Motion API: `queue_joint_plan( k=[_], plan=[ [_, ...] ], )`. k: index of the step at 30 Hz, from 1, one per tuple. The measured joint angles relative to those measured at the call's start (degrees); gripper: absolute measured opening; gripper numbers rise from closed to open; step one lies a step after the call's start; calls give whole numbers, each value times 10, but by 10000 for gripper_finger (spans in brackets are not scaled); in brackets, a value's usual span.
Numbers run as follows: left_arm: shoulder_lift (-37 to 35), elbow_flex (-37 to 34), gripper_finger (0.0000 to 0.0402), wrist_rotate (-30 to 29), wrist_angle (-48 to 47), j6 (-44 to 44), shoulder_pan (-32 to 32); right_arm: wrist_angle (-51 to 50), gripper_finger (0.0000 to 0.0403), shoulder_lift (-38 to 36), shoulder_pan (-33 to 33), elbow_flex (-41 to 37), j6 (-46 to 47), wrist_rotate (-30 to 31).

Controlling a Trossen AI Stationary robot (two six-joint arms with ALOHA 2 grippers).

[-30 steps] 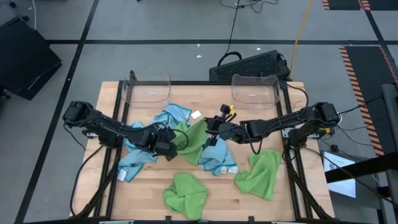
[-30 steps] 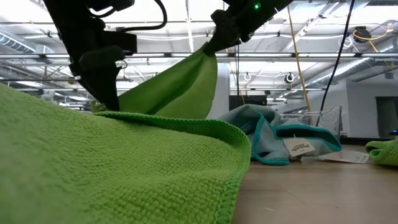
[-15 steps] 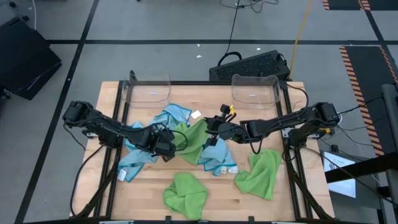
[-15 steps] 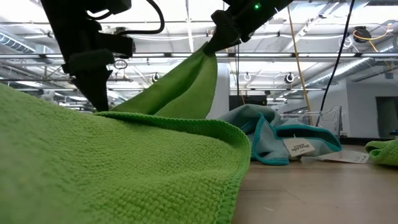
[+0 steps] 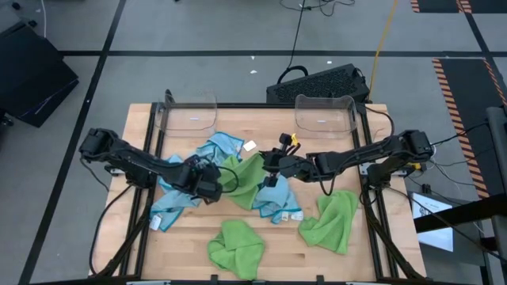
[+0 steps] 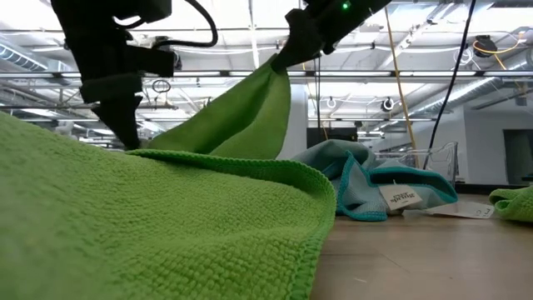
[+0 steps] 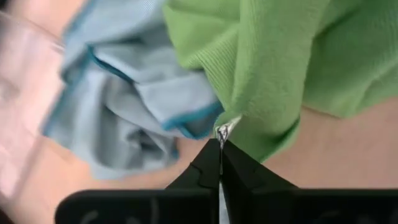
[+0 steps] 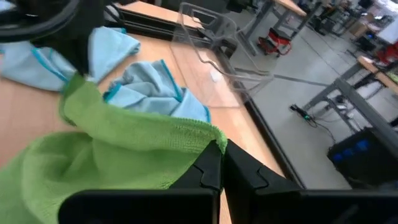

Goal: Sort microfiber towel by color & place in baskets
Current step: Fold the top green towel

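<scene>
Both arms meet at mid-table over one green towel (image 5: 247, 179), and it is strung between them like a banner. The right gripper (image 5: 270, 166) has its fingers pinched tight on the towel's upper corner, holding that corner lifted off the wood, which the low view shows as a raised green sheet (image 6: 241, 117). The left gripper (image 5: 212, 187) is fully closed too, nipping the opposite edge of the same cloth; the left wrist view shows the fingertips (image 7: 219, 163) together with a sliver of green hem caught in them. So the towel's long axis runs across the table from one gripper to the other, a little slack, with the blue towels (image 5: 207, 152) heaped just behind and under it. Two more green towels lie nearer the front edge, one (image 5: 236, 245) in the middle and one (image 5: 331, 219) to the right. Now the key geometry: both clear baskets sit at the far edge, the left basket (image 5: 188, 112) beyond the left arm, the right basket (image 5: 323, 111) beyond the right arm. The right gripper's corner looks nearer its basket, so I'd expect a carry away from the front, toward the far side.
</scene>
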Motion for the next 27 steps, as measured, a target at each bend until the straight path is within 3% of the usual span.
queue_joint_plan(
  k=[9, 17, 24, 27],
  plan=[
    [-125, 3, 2, -69, -5, 94, -1, 3, 0, -36, -2, -4, -12, -17],
    [-235, 4, 1, -94, 24, 279, -26, 26, 0, -54, -15, -5, -57, -30],
    [-273, 4, 1, -244, 67, 392, -6, 114, 0, -63, -57, -6, -144, -31],
    [-281, 4, 1, -286, 126, 463, 25, 146, 0, -77, -84, -7, -182, -38]
  ],
)
